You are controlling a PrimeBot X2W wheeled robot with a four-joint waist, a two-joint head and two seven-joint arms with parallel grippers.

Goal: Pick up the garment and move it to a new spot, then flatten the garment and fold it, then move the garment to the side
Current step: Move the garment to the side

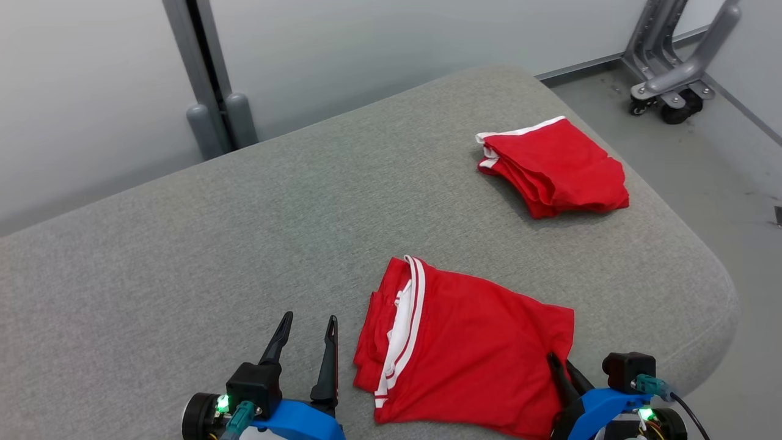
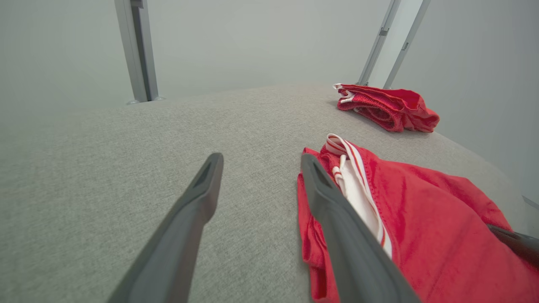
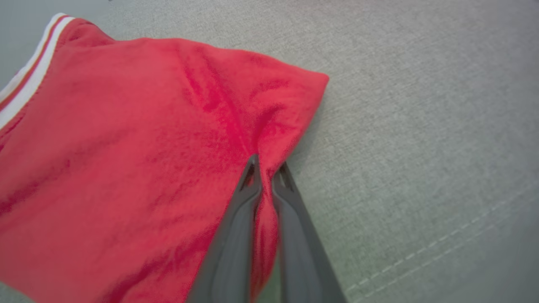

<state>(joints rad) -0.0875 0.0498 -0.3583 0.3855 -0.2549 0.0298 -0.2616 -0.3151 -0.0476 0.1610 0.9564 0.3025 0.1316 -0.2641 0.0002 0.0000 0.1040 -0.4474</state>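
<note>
Head cam: high, looks fwd/down across grey cushion [image 1: 244, 244], wide view. L wrist cam: low, skims the cushion toward wall [image 2: 252, 42]. R wrist cam: v. close, looks down on red shorts [image 3: 126, 147]. All 3 share the shorts; head + L wrist share folded red garment [image 1: 556, 165].

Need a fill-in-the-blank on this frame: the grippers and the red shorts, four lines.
1. The right gripper is ____ on an edge of the near red fabric shorts.
2. The left gripper is ____, holding nothing.
3. The grey upholstered surface carries ____ red garments, the far red folded shorts among them.
4. The near shorts' white striped waistband lies on the side of the ____ gripper.
Missing words: shut; open; two; left.
</note>
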